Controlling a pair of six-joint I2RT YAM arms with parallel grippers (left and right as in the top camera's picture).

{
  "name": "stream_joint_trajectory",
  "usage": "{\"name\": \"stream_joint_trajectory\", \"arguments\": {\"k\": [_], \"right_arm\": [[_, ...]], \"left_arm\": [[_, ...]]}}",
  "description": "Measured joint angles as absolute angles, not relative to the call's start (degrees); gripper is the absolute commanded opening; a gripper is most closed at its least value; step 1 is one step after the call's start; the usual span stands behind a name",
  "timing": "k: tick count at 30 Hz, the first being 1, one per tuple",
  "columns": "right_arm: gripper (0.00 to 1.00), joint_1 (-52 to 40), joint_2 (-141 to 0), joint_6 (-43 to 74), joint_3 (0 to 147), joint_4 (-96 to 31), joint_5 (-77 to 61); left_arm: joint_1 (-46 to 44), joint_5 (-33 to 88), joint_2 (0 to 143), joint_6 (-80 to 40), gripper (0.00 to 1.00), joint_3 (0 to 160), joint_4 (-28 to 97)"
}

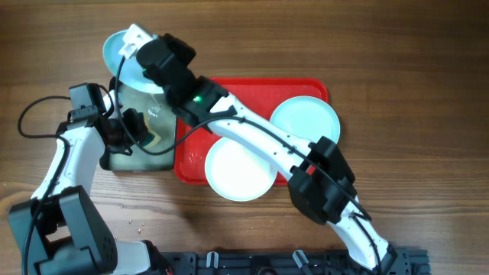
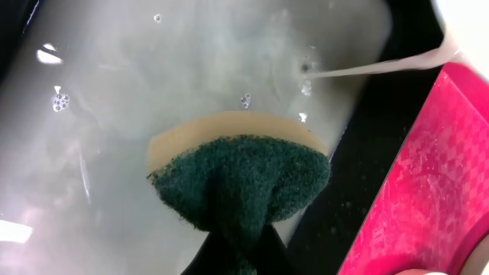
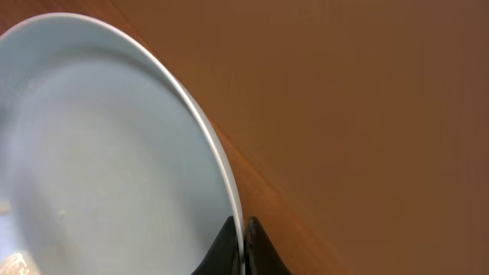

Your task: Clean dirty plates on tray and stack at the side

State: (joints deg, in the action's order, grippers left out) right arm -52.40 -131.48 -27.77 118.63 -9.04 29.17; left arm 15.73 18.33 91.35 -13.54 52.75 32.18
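We note right gripper [image 3: 243, 233] pinched tight on tilted aqua plate [image 3: 114, 168] rim. Left gripper [image 2: 238, 252] clamps sponge [image 2: 241, 176] in black-rimmed tray's [image 2: 382, 130] cloudy water.

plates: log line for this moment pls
left gripper: sponge | right gripper: held aqua plate | red tray: second aqua plate, white plate

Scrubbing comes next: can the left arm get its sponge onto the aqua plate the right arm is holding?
Probably yes. The right gripper, jaws shut on the rim, holds the aqua plate at the small tray's far end, while the left gripper clamps the sponge in that tray; nothing stands between.
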Motion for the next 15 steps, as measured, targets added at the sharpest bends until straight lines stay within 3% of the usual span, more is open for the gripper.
{"name": "stream_joint_trajectory", "arguments": {"k": [4, 15], "right_arm": [[0.04, -55.2, -131.5, -41.0, 118.7, -4.6, 32.0], [0.04, -56.1, -131.5, -56.2, 118.7, -2.0, 32.9]], "left_arm": [[15.7, 18.3, 91.4, -13.5, 0.05, 52.8, 32.1], [15.7, 18.3, 91.4, -13.5, 0.06, 52.8, 32.1]]}}
